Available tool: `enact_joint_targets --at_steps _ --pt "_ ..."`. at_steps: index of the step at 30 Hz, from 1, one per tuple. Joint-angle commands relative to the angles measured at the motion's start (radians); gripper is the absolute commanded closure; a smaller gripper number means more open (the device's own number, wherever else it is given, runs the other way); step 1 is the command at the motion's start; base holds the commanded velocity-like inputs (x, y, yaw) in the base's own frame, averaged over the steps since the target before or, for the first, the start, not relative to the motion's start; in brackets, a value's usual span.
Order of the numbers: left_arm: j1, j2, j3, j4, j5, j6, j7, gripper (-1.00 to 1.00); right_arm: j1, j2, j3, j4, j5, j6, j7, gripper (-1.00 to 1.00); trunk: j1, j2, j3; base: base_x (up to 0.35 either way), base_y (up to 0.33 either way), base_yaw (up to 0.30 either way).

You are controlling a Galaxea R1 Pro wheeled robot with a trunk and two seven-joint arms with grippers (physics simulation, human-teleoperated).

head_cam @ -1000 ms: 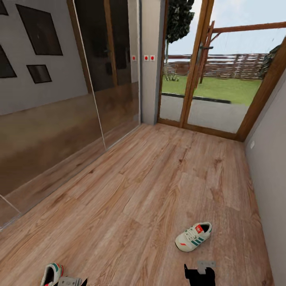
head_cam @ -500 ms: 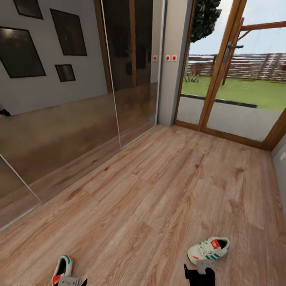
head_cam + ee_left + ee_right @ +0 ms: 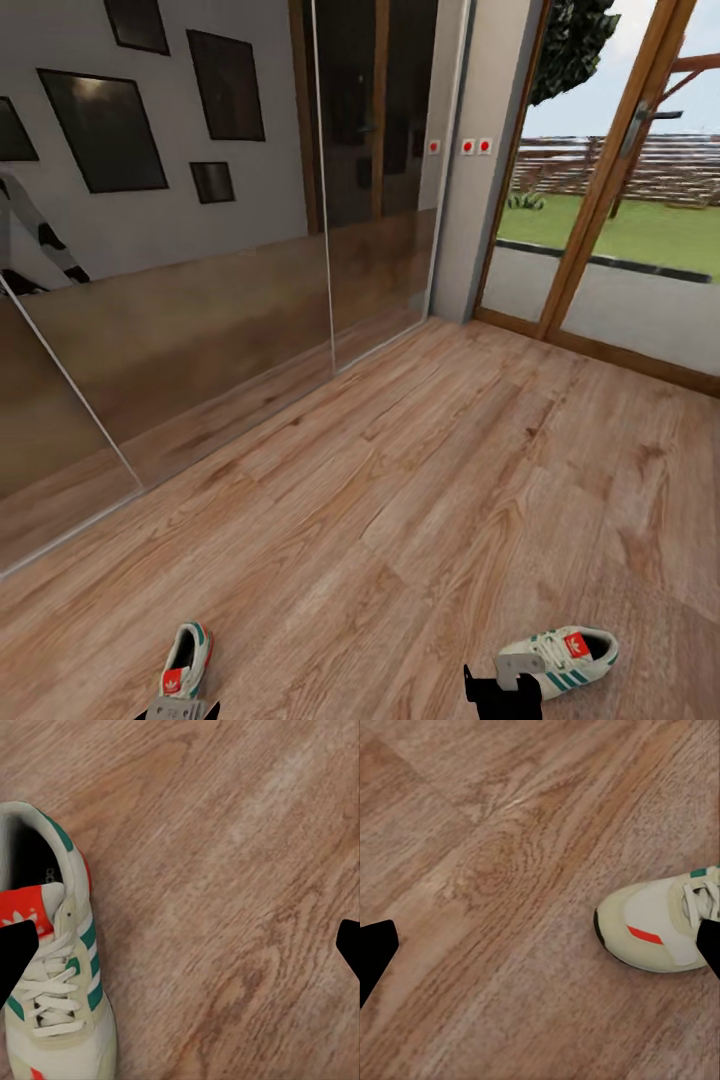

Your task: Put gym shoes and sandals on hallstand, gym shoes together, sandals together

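We see two gym shoes lying well apart on the wood floor (image 3: 400, 500): the left shoe (image 3: 186, 660) just ahead of our left hand (image 3: 180, 945), the right shoe (image 3: 560, 655) just beside our right hand (image 3: 540, 945). Both hands hang open above the planks, gripping nothing. Beyond stand a mirrored wardrobe (image 3: 200, 330) and a glass door (image 3: 610, 240).
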State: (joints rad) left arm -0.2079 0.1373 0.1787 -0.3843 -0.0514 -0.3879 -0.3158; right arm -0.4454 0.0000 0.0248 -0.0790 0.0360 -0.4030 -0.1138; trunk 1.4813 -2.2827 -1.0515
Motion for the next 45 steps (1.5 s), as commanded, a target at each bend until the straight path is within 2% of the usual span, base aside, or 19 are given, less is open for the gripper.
enact_joint_targets --at_steps 1,14,29,45 --pt "-0.001 -0.001 0.008 0.001 -0.006 -0.003 -0.008 -1.00 -0.001 0.000 0.003 0.000 0.004 -0.002 -0.006 -1.00 0.000 0.000 -0.001 0.002 -0.001 0.064" --pt "-0.001 -0.002 0.007 0.001 -0.007 -0.003 -0.006 -1.00 0.000 0.000 0.003 0.000 0.004 -0.002 -0.006 -1.00 0.000 0.000 -0.001 0.014 -0.012 0.020" --pt "-0.001 -0.002 0.007 0.001 -0.007 -0.003 -0.006 -1.00 0.000 0.000 0.003 0.000 0.004 -0.002 -0.006 -1.00 0.000 0.000 -0.001 0.122 -0.130 0.001" --pt "-0.001 -0.002 0.006 0.001 -0.007 -0.003 -0.005 -1.00 0.000 0.000 0.003 0.000 0.004 -0.002 -0.006 -1.00 0.000 0.000 -0.001 0.023 -0.011 0.012"
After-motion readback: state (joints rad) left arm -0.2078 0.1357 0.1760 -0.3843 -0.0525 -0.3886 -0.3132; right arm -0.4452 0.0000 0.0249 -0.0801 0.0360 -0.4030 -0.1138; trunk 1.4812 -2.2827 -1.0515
